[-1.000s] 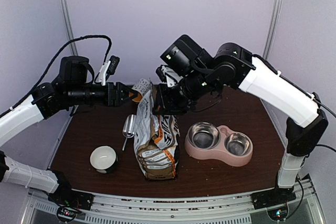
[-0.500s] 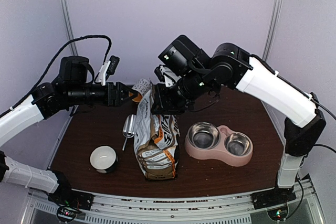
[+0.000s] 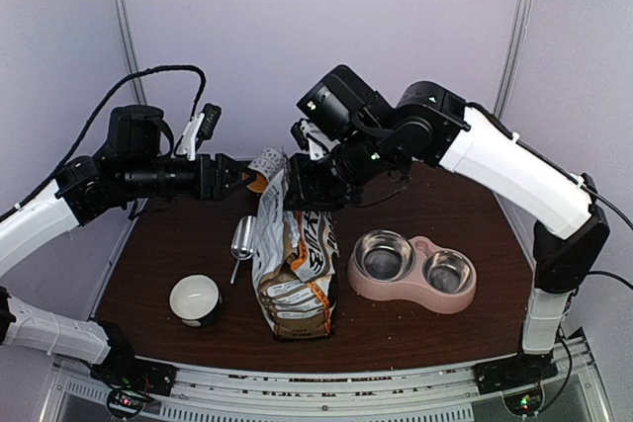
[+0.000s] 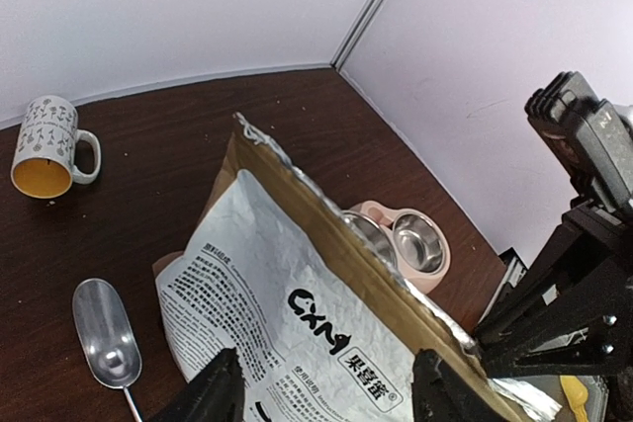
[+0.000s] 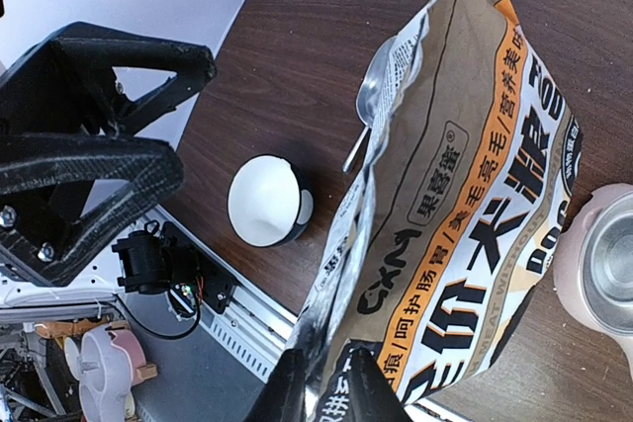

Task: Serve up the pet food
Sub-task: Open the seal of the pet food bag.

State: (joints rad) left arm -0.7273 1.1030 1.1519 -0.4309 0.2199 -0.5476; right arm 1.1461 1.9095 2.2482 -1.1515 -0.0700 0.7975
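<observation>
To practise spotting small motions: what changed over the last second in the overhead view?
The right arm shifted slightly left and up in the view, with the right gripper closing on the top edge of the bag. The left arm eased marginally left. The bag, pink double bowl, scoop and white cup stayed put.

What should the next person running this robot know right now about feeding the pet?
The right claw is closing on the top edge of the bag.
The left claw is open beside the bag top and seems to grip nothing.
The bag stands on the table between the scoop and the pink double bowl.
Not yet done: bag held.
No pet food in view; the steel cups look empty.
Left: get kibble into the bowl.
</observation>
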